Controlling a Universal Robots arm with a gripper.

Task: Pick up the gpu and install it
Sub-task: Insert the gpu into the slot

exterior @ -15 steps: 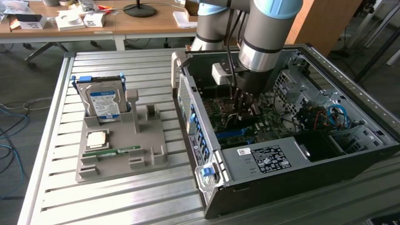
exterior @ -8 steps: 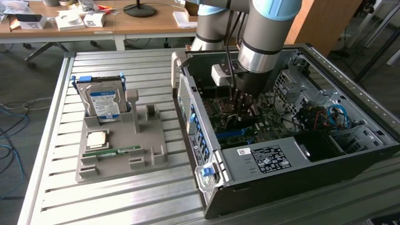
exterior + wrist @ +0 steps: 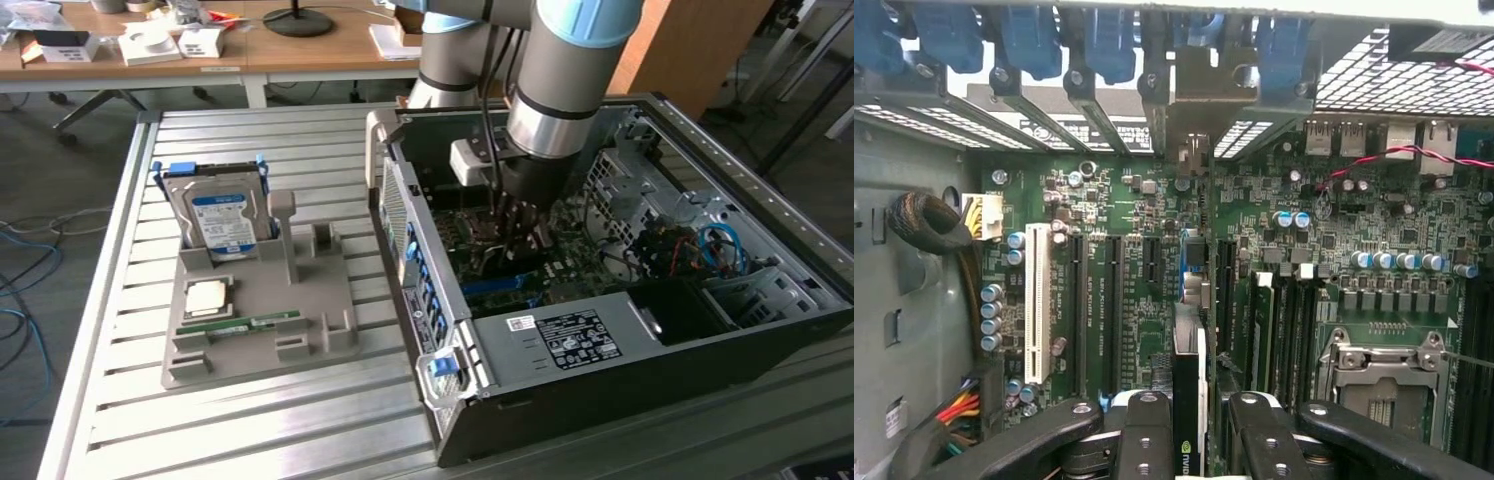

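Inside PC case (image 3: 641, 350), over mobo (image 3: 1104, 200): gpu (image 3: 1185, 455) edge-on, clamped by tool (image 3: 1199, 410) (between both fingers (image 3: 1147, 430)).

A grey metal counter (image 3: 267, 430) with long slats carries a grey tray (image 3: 314, 345) and an open computer box (image 3: 641, 370). In the tray, a hard drive (image 3: 220, 222) with a blue label stands upright at the far end. Nearer lie a square silver chip (image 3: 207, 297) and, just beside it, a thin green memory stick (image 3: 243, 323). The computer box has a white sticker (image 3: 567, 338) on it and blue wires (image 3: 721, 250) inside. Its green board (image 3: 1354, 220) has a long white slot (image 3: 1038, 300) and a shiny square socket (image 3: 1379, 385). Farther back stand wooden counters (image 3: 320, 50) with white boxes (image 3: 150, 45) and a round black stand (image 3: 296, 22).
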